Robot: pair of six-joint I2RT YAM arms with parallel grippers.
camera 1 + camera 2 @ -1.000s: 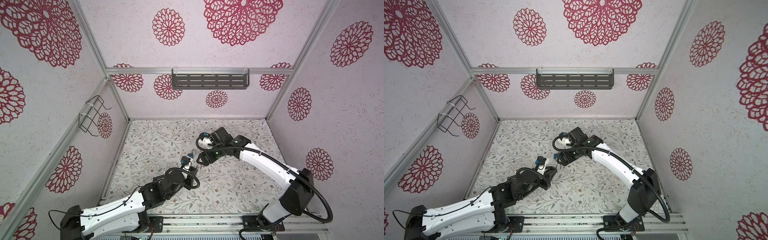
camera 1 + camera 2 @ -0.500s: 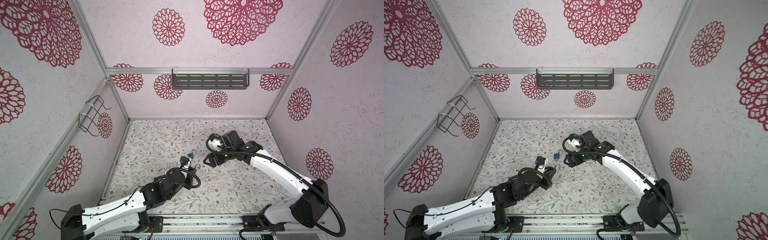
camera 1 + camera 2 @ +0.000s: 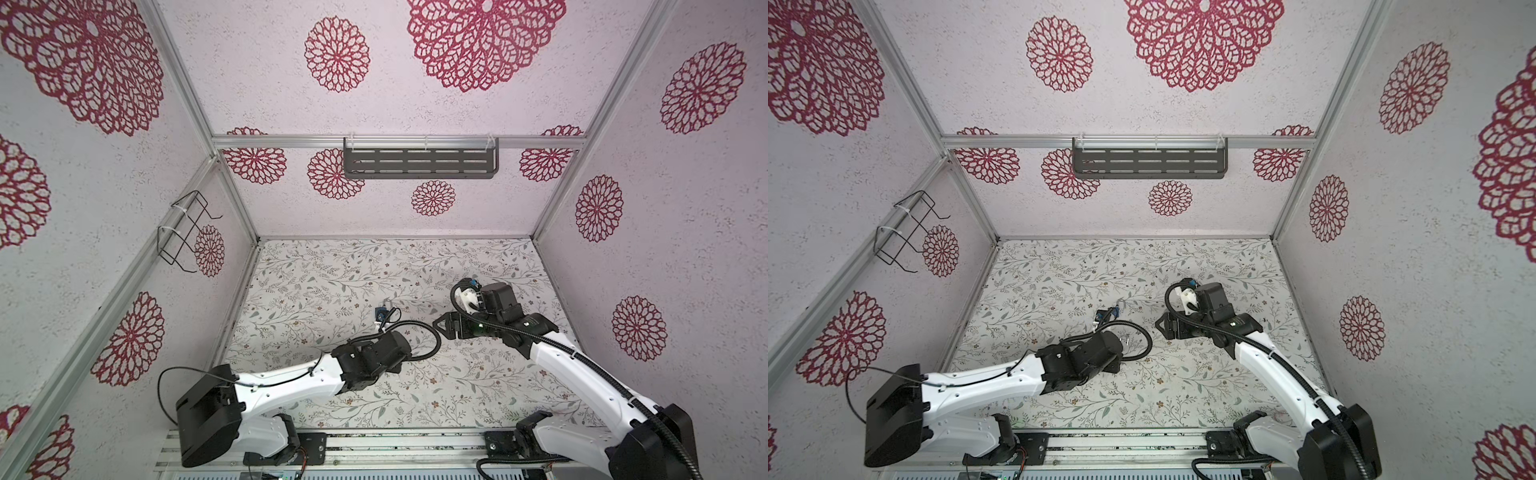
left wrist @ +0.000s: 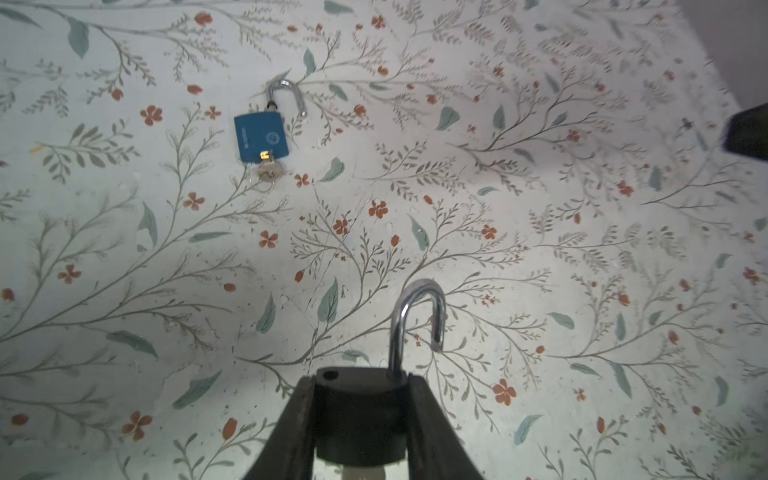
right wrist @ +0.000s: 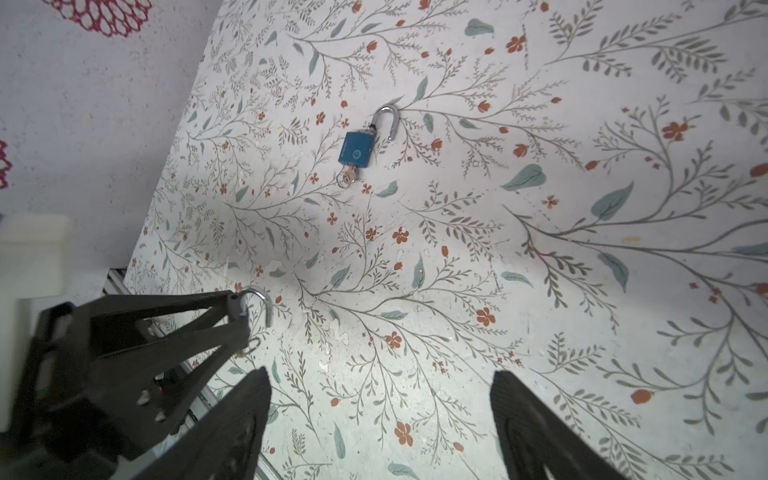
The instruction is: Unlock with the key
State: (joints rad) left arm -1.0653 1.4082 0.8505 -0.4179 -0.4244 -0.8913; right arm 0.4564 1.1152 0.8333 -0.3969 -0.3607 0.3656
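The left hand (image 4: pixel 360 384) is clamped narrow on a black padlock (image 4: pixel 357 411), whose shackle (image 4: pixel 419 316) is sprung open and points away over the tabletop (image 4: pixel 540 216). The right hand (image 5: pixel 379 376) hangs wide and empty, well apart. A blue padlock (image 4: pixel 261 135) lies flat farther off, also open, with a key (image 4: pixel 269 170) in its base. The black lock's own key is hidden; a small ring (image 5: pixel 249 345) beneath it may belong to it. What seems left is the set-down: lower it flat, then release, clear of the blue one.
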